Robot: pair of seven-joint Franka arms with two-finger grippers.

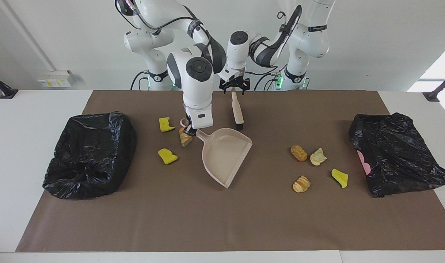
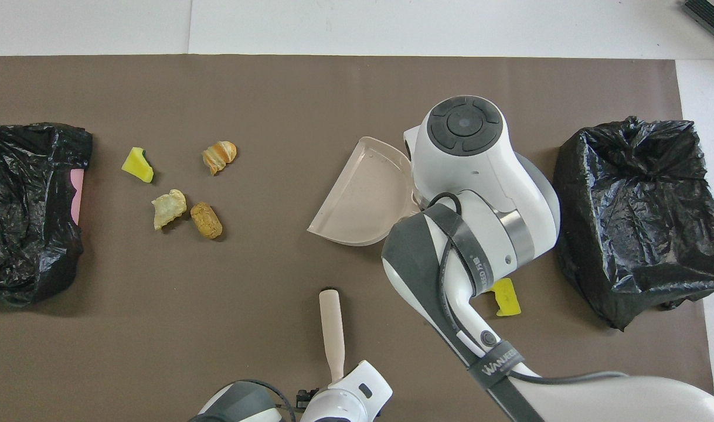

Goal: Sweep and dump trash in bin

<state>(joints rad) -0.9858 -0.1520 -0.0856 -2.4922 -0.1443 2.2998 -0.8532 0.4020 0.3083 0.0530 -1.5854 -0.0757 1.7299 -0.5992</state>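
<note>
My right gripper (image 1: 189, 129) is shut on the handle of the pinkish-beige dustpan (image 1: 226, 153), whose mouth faces away from the robots; in the overhead view the arm hides that grip. Beside the handle lie a bread lump (image 1: 185, 137) and two yellow wedges (image 1: 164, 124) (image 1: 167, 156). More trash lies toward the left arm's end: a brown lump (image 1: 299, 153), a pale lump (image 1: 318, 156), a croissant-like piece (image 1: 301, 183) and a yellow wedge (image 1: 339, 178). My left gripper (image 1: 234, 87) is at the robot-side end of the beige brush (image 1: 238, 111), which lies on the mat.
Two bins lined with black bags stand on the brown mat, one at the right arm's end (image 1: 91, 153) and one at the left arm's end (image 1: 396, 153). The mat's edge (image 1: 208, 250) runs along the table side farthest from the robots.
</note>
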